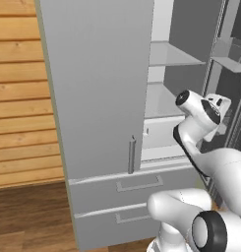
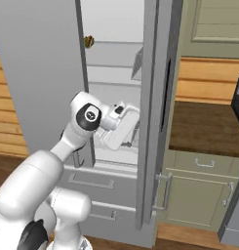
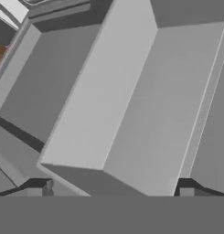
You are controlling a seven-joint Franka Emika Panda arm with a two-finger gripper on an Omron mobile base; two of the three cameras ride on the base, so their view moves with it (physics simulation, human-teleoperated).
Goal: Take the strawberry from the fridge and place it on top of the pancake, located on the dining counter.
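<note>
The fridge [image 1: 97, 88] stands with its left door shut and its right door [image 2: 152, 122] swung open, showing white shelves [image 1: 171, 56]. My arm reaches in at mid height, and the hand [image 2: 122, 124] is beside the open right door. In the hand view my gripper [image 3: 114, 189] is open, its fingertips [image 3: 42, 187] wide apart with nothing between them, facing bare white and grey door bin surfaces. The strawberry is hidden. The pancake and the dining counter are out of view.
A small yellow-green and orange produce item [image 2: 89, 41] lies on an upper shelf. Two drawers [image 1: 136, 184] close the fridge bottom. Door bins [image 1: 230, 54] hang on the open door. A brown-topped counter with pale green drawers [image 2: 199, 190] stands to the right.
</note>
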